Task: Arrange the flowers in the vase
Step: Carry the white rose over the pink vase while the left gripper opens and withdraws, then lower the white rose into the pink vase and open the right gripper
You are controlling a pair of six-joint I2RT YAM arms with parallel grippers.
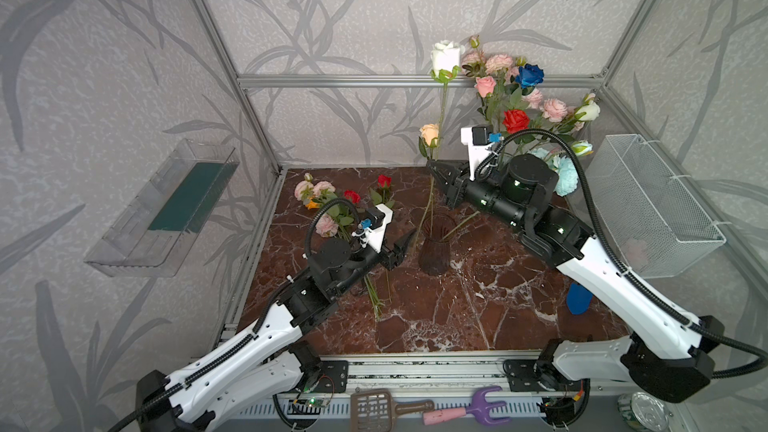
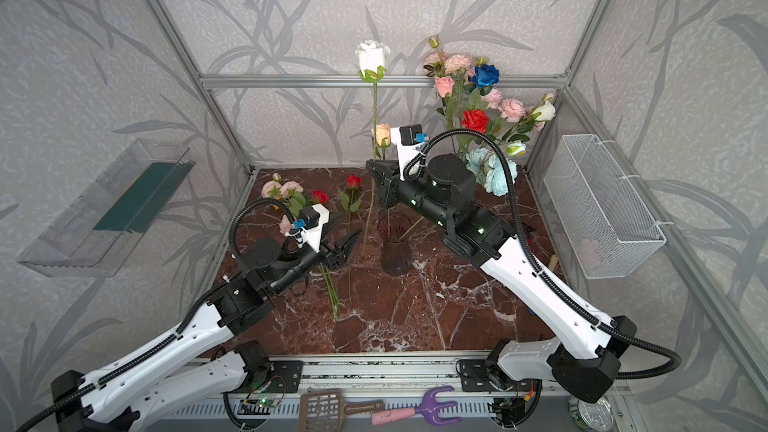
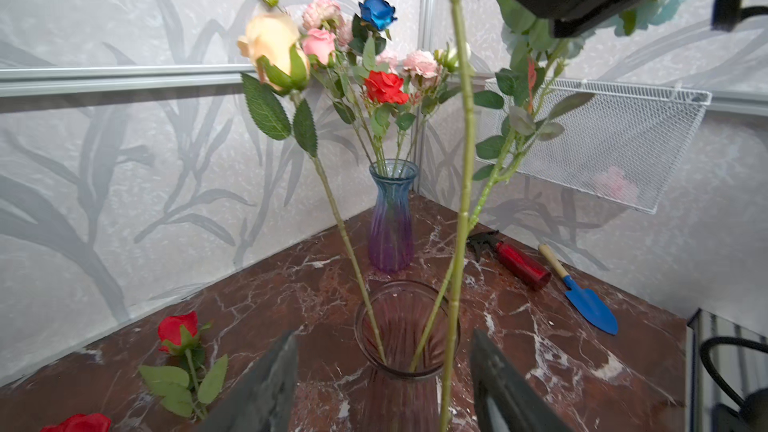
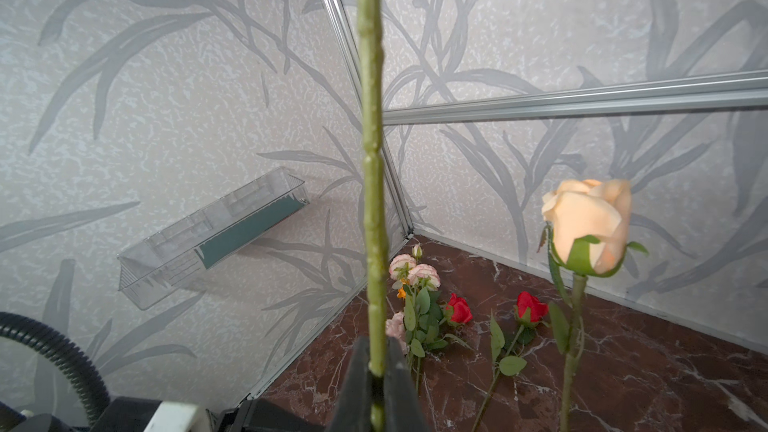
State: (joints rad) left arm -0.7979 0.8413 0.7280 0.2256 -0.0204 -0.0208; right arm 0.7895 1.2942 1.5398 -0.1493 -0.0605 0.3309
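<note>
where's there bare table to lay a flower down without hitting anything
The widest bare marble lies between the dark vase and the front rail. Crowded: the back left, where loose flowers lie, and the right side, with the blue trowel and the filled vase in the back corner.
</note>
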